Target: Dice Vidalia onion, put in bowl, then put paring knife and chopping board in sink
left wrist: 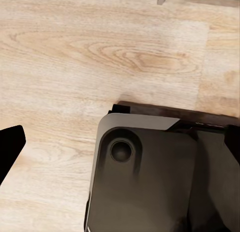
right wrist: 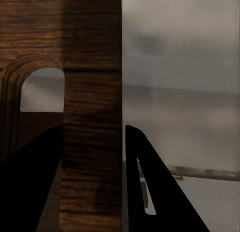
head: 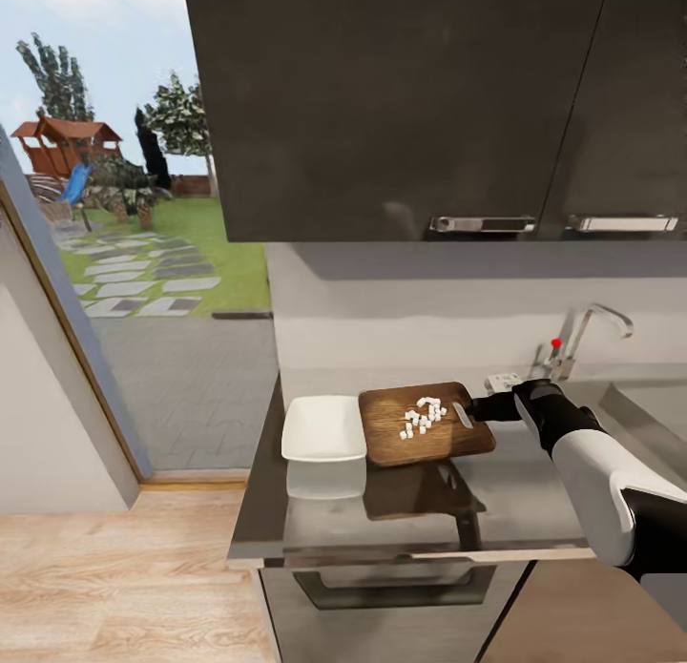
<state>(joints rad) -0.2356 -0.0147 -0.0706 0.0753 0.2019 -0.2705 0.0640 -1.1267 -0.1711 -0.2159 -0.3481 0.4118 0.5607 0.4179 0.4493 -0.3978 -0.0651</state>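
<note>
My right gripper (right wrist: 92,187) pinches the board (head: 425,424) by its handle end between both fingers, lifting it so the onion bits (head: 424,415) can slide toward the bowl (head: 324,428).

I can read no text, label, brand or number anywhere from here. The one mark I see is a plain red dot on the tap (head: 556,343), at about three o'clock in my head view.

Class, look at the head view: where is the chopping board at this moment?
The chopping board is held mid-frame above the countertop, beside the white bowl, its handle end gripped by the right gripper.
</note>
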